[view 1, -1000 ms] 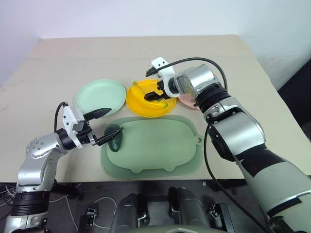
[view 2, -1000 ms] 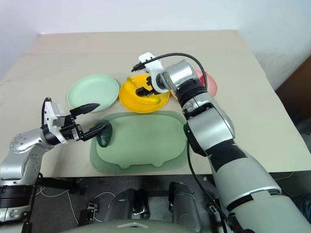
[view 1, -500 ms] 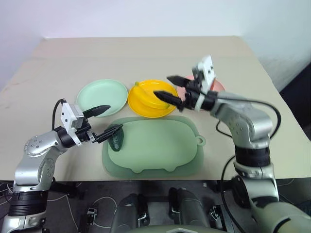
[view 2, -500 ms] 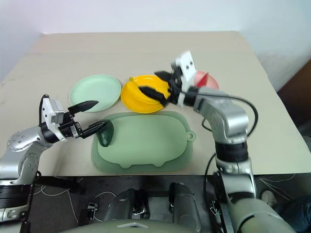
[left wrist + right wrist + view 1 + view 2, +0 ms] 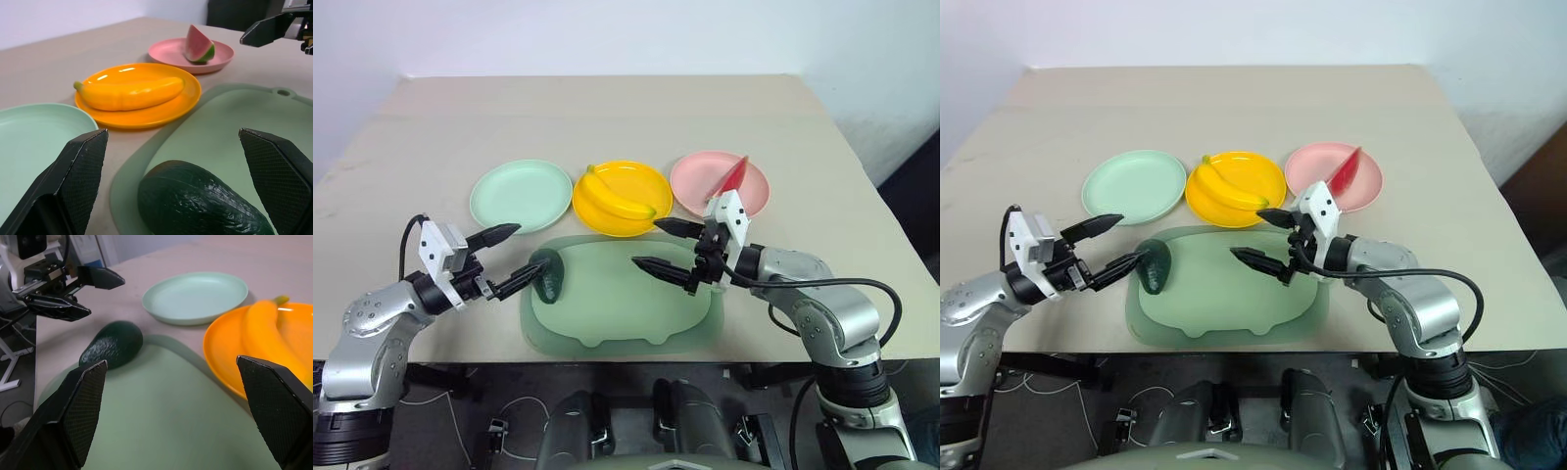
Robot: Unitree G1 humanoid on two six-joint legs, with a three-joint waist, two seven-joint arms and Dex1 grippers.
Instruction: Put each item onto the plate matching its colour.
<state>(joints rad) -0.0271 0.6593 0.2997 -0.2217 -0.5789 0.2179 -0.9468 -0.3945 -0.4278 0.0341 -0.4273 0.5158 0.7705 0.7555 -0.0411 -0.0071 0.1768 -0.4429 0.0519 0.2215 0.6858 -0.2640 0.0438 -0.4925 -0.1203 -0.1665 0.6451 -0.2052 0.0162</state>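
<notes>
The dark green avocado [image 5: 546,273] lies on the left edge of the sage-green mat [image 5: 626,299]. My left gripper [image 5: 530,246] is open and level just left of the avocado, its lower finger close beside it. Beyond it sits the empty mint green plate [image 5: 521,194]. The yellow banana [image 5: 617,199] rests on the yellow plate [image 5: 651,186]. On the pink plate [image 5: 700,181] lies the red watermelon wedge [image 5: 734,176]. My right gripper [image 5: 646,243] hangs open over the mat's right half, pointing left, holding nothing. The avocado [image 5: 111,343] also shows in the right wrist view.
The plates stand in a row behind the mat on a beige table [image 5: 607,108]. The mat has a small hanging hole [image 5: 713,284] at its right edge. The table's front edge runs just below the mat.
My right gripper has drawn back from the yellow plate, leaving the banana on it, and now hovers open over the mat. The left gripper stays beside the avocado.
</notes>
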